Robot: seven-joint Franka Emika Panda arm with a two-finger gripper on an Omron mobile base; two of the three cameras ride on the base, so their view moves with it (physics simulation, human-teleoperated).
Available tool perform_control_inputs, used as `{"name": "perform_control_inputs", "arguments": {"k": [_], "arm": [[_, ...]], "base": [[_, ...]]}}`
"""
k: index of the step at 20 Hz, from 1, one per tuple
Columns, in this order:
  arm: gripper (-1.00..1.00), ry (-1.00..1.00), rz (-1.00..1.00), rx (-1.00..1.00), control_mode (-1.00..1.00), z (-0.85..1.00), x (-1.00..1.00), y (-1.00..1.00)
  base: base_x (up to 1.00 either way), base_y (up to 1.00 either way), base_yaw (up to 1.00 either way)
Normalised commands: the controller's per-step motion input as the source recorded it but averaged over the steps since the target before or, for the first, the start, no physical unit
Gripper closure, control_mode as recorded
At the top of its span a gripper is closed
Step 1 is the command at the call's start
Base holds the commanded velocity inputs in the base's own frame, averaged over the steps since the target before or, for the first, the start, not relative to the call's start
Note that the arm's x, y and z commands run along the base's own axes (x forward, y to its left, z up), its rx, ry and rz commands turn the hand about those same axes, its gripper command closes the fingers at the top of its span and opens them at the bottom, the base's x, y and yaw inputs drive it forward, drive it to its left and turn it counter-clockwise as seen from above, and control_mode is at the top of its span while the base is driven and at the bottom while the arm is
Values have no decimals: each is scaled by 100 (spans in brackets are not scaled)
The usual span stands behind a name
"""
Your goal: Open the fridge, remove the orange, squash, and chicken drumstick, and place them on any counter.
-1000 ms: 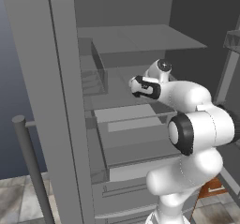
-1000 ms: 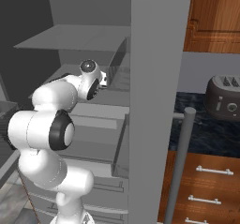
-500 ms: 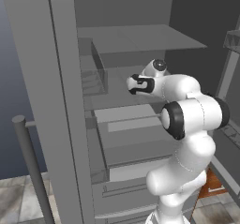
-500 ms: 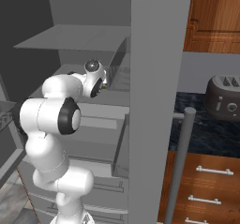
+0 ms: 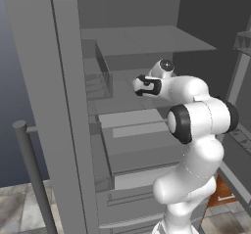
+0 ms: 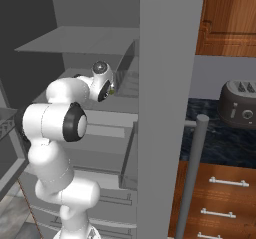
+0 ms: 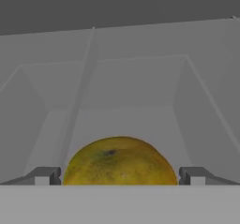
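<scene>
The fridge (image 5: 37, 81) stands with both doors swung open, its grey shelves (image 5: 142, 39) and inner drawers bare to the base views. My gripper (image 5: 138, 85) reaches in over the middle shelf. In the hand view an orange (image 7: 120, 160), yellow-orange with a dark stem spot, sits close in front of the hand on the shelf floor. My gripper (image 7: 120, 175) is open, one fingertip (image 7: 44, 176) on each side of the orange, with gaps between them and the fruit. The squash and chicken drumstick are out of view.
The right fridge door (image 6: 170, 83) stands edge-on between my arm and the black counter (image 6: 210, 128), which carries a dark toaster (image 6: 242, 110). Wooden drawers (image 6: 220, 198) sit below it. A clear door bin (image 5: 100, 76) hangs on the left door.
The hand has pushed a little deeper into the fridge along the middle shelf and the elbow has risen. The jaws have stayed open.
</scene>
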Motion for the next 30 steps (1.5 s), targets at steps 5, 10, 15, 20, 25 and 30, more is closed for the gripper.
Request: {"name": "perform_control_inputs", "arguments": {"k": [5, 10, 15, 20, 25, 30], "arm": [[100, 9, -2, 0, -100, -39, -4, 0], [100, 13, -1, 0, -100, -36, -2, 0], [100, 4, 0, 0, -100, -21, 0, 0], [100, -15, 0, -5, -100, -55, -23, -3], [100, -25, 0, -5, -100, -54, -54, 0], [100, -13, 0, 0, -100, 38, -98, -13]], "base": [[0, 0, 0], [0, 0, 0], [0, 0, 0], [0, 0, 0], [0, 0, 0], [0, 0, 0]]}}
